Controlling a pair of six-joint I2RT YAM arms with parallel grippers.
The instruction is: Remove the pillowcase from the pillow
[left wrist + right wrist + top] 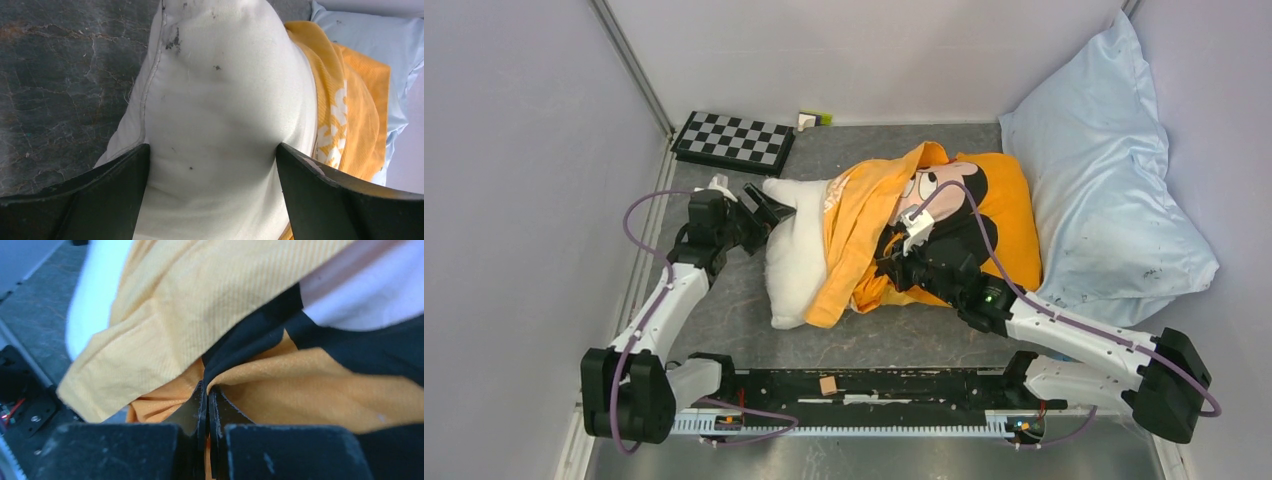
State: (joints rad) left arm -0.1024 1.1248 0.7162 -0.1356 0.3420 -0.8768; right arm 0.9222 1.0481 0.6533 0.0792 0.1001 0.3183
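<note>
- Left claw (760, 207) has its jaws set wide around the bare white end of the pillow (792, 262). In the left wrist view both fingers (120, 175) touch the stuffing, which bulges between them. It reads as a loose straddle, not a hold.
- Right claw (896, 262) is pressed together, pinching a fold of the pillowcase (1009, 215). The right wrist view shows orange and black cloth caught right at the tips.
- The pillow lies across the middle of the table (904, 335), long axis roughly left to right. Its left part is uncovered and its right part is inside the orange cover.
- The pillowcase is bunched into a thick ridge about mid-pillow. The mouse print faces up on the right half, which lies just beside the blue pillow (1104, 180).
- Key relation: the cover's closed end lies to the right of both claws, away from the left one, so the cloth has to slide rightward along the long axis.
- The right arm is nearer the cover, the left nearer the bare end. Judged step: strip under way, roughly a third off.
- A chessboard (734, 142) sits at the back left, well apart.
</note>
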